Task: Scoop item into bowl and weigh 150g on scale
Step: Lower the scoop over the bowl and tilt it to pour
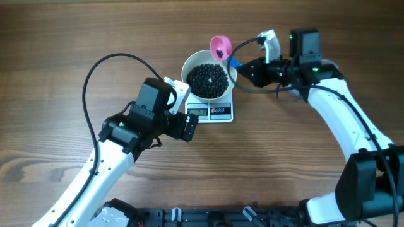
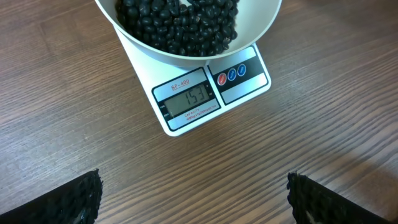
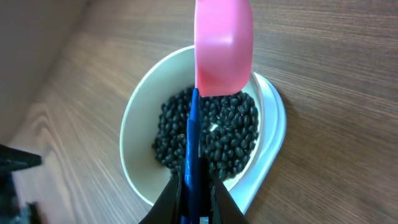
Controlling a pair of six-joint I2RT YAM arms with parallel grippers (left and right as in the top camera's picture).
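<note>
My right gripper clamps the pink scoop by its blue handle above the beans in the bowl on the scale. My left gripper gapes empty nearby. The bowl hides most of the scale's platform.

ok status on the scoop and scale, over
left gripper open, empty, near scale. right gripper shut on pink scoop over bowl. beans in bowl on scale, display looks like 153. nothing blocking.
</note>
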